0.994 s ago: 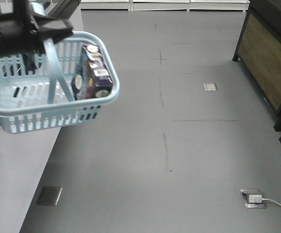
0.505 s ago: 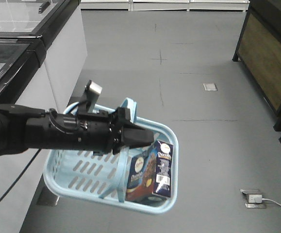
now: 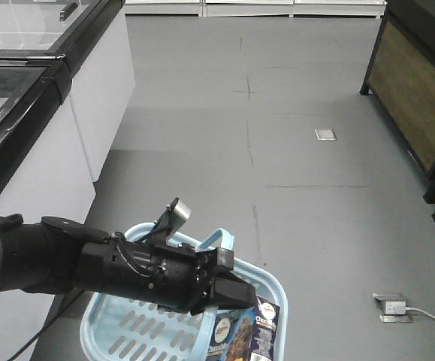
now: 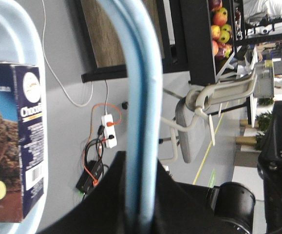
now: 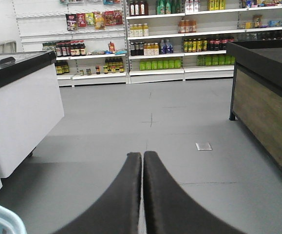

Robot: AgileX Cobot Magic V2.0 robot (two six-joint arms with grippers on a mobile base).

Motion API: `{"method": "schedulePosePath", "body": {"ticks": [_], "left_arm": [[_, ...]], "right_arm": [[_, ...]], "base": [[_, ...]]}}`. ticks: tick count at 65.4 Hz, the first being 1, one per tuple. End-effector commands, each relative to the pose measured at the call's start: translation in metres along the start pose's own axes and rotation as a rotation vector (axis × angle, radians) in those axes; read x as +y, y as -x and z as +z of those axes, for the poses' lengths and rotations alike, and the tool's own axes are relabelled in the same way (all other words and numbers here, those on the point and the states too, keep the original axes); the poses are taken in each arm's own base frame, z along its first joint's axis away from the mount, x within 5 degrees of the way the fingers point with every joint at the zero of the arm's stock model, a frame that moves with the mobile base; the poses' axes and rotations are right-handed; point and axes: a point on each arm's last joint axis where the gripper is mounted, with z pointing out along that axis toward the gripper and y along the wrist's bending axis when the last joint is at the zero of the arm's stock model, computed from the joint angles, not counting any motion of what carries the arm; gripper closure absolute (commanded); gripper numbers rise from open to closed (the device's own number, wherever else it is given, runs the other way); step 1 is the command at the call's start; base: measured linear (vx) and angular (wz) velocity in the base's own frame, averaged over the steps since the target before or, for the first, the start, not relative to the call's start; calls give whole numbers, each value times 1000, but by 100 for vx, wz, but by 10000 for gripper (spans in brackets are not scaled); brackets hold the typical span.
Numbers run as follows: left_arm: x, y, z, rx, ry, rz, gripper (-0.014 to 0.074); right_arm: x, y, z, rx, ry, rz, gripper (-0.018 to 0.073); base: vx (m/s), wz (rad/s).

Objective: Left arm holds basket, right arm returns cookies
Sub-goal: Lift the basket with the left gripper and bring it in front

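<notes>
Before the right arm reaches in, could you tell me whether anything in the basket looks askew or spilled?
Nothing spilled or damaged. The cookies carton stands tilted against the basket corner rather than lying flat; the left pincer grips the handle.

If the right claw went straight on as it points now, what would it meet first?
Nothing close: the shut right claw points along open grey floor; the stocked shelves lie far beyond, depth unclear.

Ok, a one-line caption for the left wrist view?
Left gripper clamped on the handle of the basket, cookies inside it.
</notes>
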Motion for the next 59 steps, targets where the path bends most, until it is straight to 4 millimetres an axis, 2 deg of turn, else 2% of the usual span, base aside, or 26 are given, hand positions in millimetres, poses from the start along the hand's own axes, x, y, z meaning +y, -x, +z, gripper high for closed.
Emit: {"method": "schedulePosePath", "body": {"ticks": [1, 59], "left_arm": [[-25, 1, -5, -11, -117, 24, 604], [-18, 2, -4, -24, -54, 37, 603]], "right_arm": [[1, 8, -1, -87, 5, -12, 568], [1, 8, -1, -87, 5, -12, 568]], "base": [[0, 0], [0, 0]]}}
